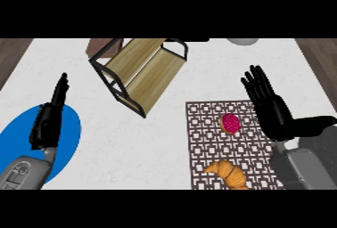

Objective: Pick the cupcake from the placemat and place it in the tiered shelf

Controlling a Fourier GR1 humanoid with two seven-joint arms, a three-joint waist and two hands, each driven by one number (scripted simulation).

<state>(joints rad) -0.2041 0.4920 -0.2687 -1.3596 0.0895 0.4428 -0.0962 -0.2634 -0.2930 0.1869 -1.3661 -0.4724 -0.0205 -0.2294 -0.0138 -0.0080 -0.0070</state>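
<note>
The cupcake is lying on the placemat, just left of the right hand, which is being held wide open and empty. If the hand is closed off-centre, the cupcake could be toppled or nudged toward the croissant.

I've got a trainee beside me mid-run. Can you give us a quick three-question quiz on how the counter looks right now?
1. True or false: the cupcake has already been placed in the tiered shelf.
2. Which hand is closer to the cupcake? A) left hand B) right hand
3. Fill in the blank: at the end of the placemat nearest the robot lies a ____.

Key:
1. False, it still lies on the placemat.
2. B
3. croissant
</note>
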